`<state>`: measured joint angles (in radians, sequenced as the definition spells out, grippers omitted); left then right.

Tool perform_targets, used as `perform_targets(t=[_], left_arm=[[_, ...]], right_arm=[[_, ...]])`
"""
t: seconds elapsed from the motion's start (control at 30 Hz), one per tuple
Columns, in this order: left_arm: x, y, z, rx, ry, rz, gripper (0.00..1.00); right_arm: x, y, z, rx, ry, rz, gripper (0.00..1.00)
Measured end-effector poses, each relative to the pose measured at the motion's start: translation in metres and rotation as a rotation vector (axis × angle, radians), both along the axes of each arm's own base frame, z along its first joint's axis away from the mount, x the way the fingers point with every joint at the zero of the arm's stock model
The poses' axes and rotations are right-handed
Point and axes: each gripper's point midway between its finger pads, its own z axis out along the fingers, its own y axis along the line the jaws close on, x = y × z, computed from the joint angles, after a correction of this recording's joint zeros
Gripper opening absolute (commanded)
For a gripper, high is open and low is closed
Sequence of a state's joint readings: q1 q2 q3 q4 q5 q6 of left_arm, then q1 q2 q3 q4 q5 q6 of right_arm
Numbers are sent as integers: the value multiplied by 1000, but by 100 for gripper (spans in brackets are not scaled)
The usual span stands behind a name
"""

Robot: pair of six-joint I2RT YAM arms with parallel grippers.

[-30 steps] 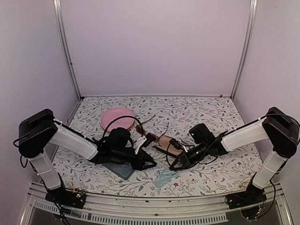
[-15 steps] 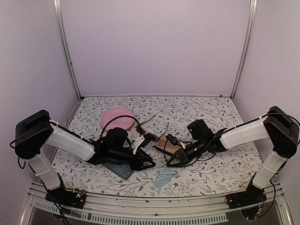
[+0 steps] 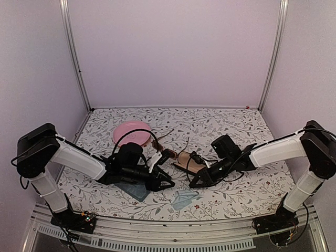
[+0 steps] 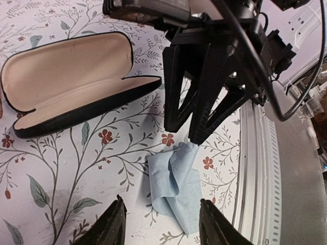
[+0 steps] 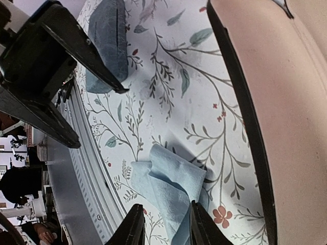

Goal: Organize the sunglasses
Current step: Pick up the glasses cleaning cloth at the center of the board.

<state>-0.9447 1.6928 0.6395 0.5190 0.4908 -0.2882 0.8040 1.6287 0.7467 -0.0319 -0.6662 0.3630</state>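
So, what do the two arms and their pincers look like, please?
They are a matched pair. The left arm and the right arm have white shells on the long links, with black joints and wrists. Thin black cables loop near the wrists. The left pincer and the right pincer each have two black, tapering fingers.

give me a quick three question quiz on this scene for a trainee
1. True or false: the black case lies open on the table.
2. What lies right below the right fingers? A) a blue cloth B) a spoon C) a phone
3. What colour is the plate behind the case?

Key: 1 true; 2 A; 3 pink
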Motion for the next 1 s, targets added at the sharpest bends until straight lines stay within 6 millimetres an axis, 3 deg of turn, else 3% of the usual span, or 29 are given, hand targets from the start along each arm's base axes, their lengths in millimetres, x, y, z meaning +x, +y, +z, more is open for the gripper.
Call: perform_targets(t=[0.4,0.8,1.0], left_arm=[[1,0,-1,5,-2,7,50],[1,1,-3,12,2,8,50],[1,1,-3,12,2,8,50]], right_arm=[[-12,-10,-15,-42,72,-24,33],[-20,-4,-16,-30,97,-3,20],[-19,-2,-15,-19,96,1,7]])
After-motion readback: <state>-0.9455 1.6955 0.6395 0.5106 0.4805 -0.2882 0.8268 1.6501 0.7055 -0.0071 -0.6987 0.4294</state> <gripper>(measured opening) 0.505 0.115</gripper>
